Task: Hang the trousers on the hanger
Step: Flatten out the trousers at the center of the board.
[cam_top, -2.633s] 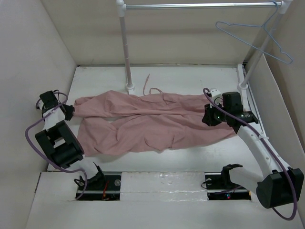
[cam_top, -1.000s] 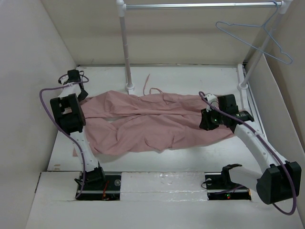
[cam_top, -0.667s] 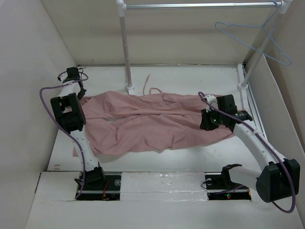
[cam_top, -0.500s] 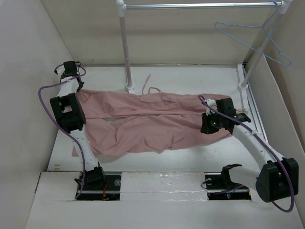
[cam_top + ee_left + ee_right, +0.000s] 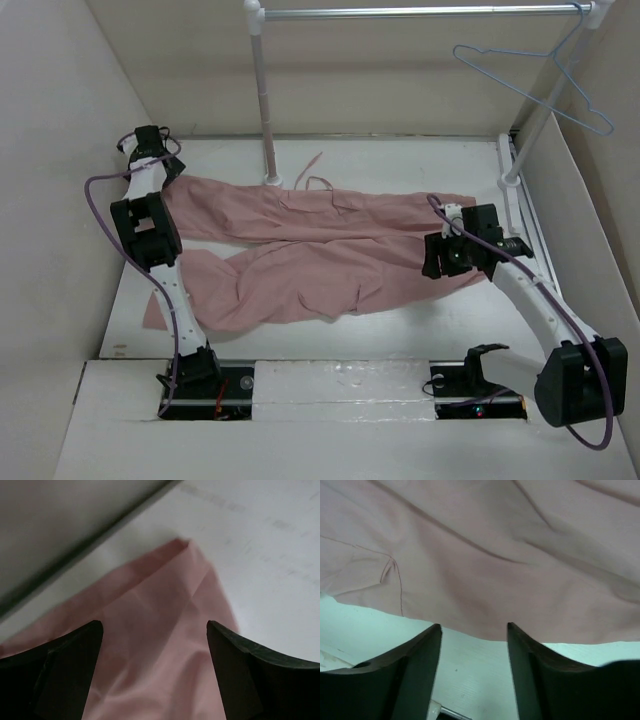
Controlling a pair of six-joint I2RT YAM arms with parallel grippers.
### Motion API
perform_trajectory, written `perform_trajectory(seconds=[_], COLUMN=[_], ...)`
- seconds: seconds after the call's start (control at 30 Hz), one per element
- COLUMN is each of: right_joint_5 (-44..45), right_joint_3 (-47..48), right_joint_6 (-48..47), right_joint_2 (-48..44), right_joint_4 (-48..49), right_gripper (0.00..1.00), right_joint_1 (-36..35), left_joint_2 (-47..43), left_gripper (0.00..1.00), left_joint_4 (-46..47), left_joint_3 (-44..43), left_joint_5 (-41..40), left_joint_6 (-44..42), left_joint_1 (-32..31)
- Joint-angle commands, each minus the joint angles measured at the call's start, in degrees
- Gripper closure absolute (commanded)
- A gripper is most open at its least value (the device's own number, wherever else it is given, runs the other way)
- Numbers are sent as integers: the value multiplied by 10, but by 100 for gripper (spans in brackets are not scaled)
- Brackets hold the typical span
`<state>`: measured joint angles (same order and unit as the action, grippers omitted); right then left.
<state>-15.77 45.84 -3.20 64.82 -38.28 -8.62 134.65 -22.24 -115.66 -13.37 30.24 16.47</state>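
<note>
The dusty-pink trousers (image 5: 330, 215) lie spread across the white table, legs running left and waist at the right. My left gripper (image 5: 155, 160) hovers at the back left over the upper leg's cuff. In the left wrist view its jaws (image 5: 155, 630) stand wide open, with the cuff (image 5: 165, 605) loose beneath them. My right gripper (image 5: 437, 260) is at the waist end. It is open (image 5: 474, 626), with bare table between its fingers and the trousers' edge (image 5: 485, 580) just beyond the tips. The pale blue hanger (image 5: 530, 85) hangs from the rail at the back right, bare.
A white and metal rail (image 5: 420, 12) spans the back on two posts, one (image 5: 265, 100) standing by the drawstring and one (image 5: 530, 130) at the right. Beige walls close in on the left, back and right.
Both grippers opened and the left let go of the fabric. The upper leg now lies stretched straighter toward the back left, and the lower leg has slid left.
</note>
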Motion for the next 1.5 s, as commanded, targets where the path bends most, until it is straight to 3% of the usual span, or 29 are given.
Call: perform_trajectory(seconds=[0.0, 0.03, 0.07, 0.13, 0.17, 0.23, 0.27, 0.3, 0.37, 0.43, 0.5, 0.57, 0.77, 0.93, 1.03, 1.07, 1.13, 1.33, 1.47], right_joint_5=[14, 8, 4, -7, -9, -5, -5, -6, -24, -69, -100, -110, -117, -131, -130, -128, -117, -87, -83], right_joint_3=[26, 25, 20, 16, 14, 3, -1, -11, -22, -43, -62, -62, -42, -37, -37, -35, -29, -33, -39], right_joint_6=[0, 0, 0, 0, 0, 1, 1, 5, 7, 7, 1, -2, -18, -35, -38, -39, -43, -44, -35], right_joint_2=[-37, -43, -50, -71, -80, -111, -121, -130, -149, -152, -154, -156, -156, -155, -157, -158, -156, -138, -126], right_joint_4=[12, 14, 15, 18, 17, 17, 18, 18, 22, 40, 60, 61, 59, 54, 51, 50, 44, 43, 52], right_gripper=[42, 50, 72, 93, 100, 100, 100, 99, 92, 87, 74, 71, 65, 64, 64, 64, 64, 63, 52], right_joint_1=[6, 11, 12, 12, 17, 17, 17, 17, 17, 5, 4, -1, -39, -62, -62, -62, -62, -55, -50], left_joint_2=[-100, -118, -137, -209, -235, -334, -363, -421, -472, -534, -565, -564, -542, -495, -482, -478, -462, -442, -437], left_gripper=[18, 18, 22, 27, 40, 57, 74, 81, 85, 84, 58, 53, 52, 52, 61, 84, 100, 100, 100], left_joint_4=[5, 4, 4, 4, 13, 31, 40, 40, 30, 12, -19, -41, -26, 10, 20, 17, -1, -93, -153], left_joint_3=[57, 68, 95, 137, 198, 271, 342, 374, 461, 507, 567, 584, 662, 678, 682, 678, 675, 633, 571], left_joint_5=[9, 7, -4, -18, -22, -15, -17, -18, -26, -26, -3, 4, 40, 55, 38, 29, 5, -112, -176], left_joint_6=[-4, -5, -8, -4, -1, 10, 15, 20, 25, 24, 18, 25, 47, 74, 89, 91, 90, 49, 36], left_joint_1=[-13, -20, -27, -46, -46, -52, -52, -52, -52, -38, -25, -25, -25, -25, -25, -25, -25, -25, -14])
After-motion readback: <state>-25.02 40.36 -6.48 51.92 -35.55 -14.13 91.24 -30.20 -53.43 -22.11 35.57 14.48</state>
